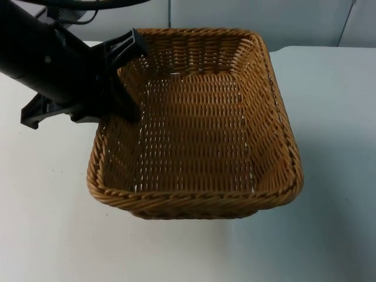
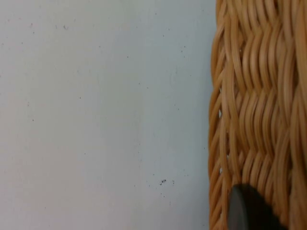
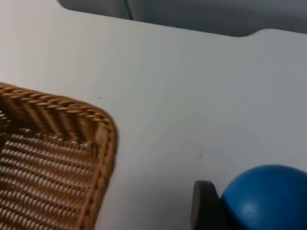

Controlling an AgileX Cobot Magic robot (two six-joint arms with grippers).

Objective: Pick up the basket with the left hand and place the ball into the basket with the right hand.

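White desk, grey wall behind. My left tool is clamped on the woven basket rim, basket empty. Right tool grips the blue ball beside it.

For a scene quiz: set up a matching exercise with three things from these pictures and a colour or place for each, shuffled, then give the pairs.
Things:
1. wicker basket
2. ball
3. left gripper

Descriptions:
A. blue, beside the right arm's black fingertip
B. black, at the basket's left rim
C. tan woven, nothing inside it

Pairs: 1-C, 2-A, 3-B
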